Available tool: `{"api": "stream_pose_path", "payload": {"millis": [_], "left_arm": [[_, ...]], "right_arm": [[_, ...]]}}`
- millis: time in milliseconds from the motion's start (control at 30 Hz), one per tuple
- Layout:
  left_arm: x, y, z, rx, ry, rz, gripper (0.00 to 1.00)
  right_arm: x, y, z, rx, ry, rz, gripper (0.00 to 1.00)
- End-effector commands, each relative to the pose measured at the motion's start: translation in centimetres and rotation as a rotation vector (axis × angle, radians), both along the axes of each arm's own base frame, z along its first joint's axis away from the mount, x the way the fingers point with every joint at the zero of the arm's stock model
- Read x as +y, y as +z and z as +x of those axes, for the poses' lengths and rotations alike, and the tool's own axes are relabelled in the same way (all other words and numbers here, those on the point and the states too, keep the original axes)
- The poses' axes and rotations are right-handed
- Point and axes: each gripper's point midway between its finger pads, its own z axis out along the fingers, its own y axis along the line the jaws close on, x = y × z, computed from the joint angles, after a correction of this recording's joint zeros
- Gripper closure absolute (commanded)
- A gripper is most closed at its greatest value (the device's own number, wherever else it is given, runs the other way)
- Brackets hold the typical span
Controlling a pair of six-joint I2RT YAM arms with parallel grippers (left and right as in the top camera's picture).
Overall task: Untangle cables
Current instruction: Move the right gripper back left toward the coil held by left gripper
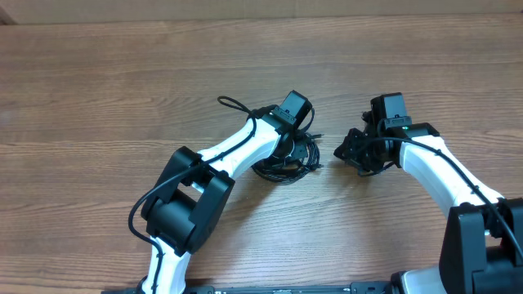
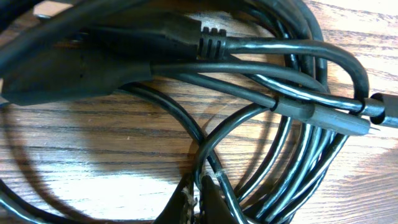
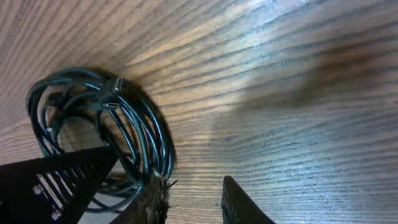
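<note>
Left gripper (image 2: 194, 200) is pressed together right down in the cables (image 2: 273, 102), tips against a strand, can't tell if it's actually pinching one. The cables sit in one tangled coil on the wooden table (image 1: 122, 73) under that wrist, with one loop poking out. Right gripper (image 3: 189, 202) is spread over bare wood, just beside the coil.

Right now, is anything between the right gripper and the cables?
Nothing visible. The open right gripper sits right beside the cables, with one finger at the coil's edge.
</note>
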Motion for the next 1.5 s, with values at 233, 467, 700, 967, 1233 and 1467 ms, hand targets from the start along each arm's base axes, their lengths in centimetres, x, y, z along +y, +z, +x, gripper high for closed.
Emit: {"api": "stream_pose_path", "payload": {"millis": [233,467,700,967,1233,1467], "left_arm": [[4.0,-1.9,-0.2,0.088,-0.003,0.087,0.96],[4.1,-1.7,0.0,0.102,-0.016,0.049,0.96],[4.4,-1.7,0.6,0.093,-0.025,0.031,0.96],[4.8,-1.7,1.0,0.078,-0.018,0.048,0.96],[4.8,-1.7,1.1,0.064,-0.055,0.051,0.96],[4.8,-1.7,1.1,0.064,-0.054,0.050,0.96]], "right_arm": [[2.5,1.1,-1.0,-0.030,0.187,0.139,0.73],[4.4,2.4,-1.6,-0.043,0.251,0.261,0.85],[5.3,2.4,-2.1,0.017,0.191,0.291,0.96],[6.0,0.3,-3.6,0.139,0.044,0.183,0.96],[8.5,-1.3,-4.0,0.126,0.009,0.161,0.96],[8.3,-1.7,-3.5,0.113,-0.046,0.112,0.96]]}}
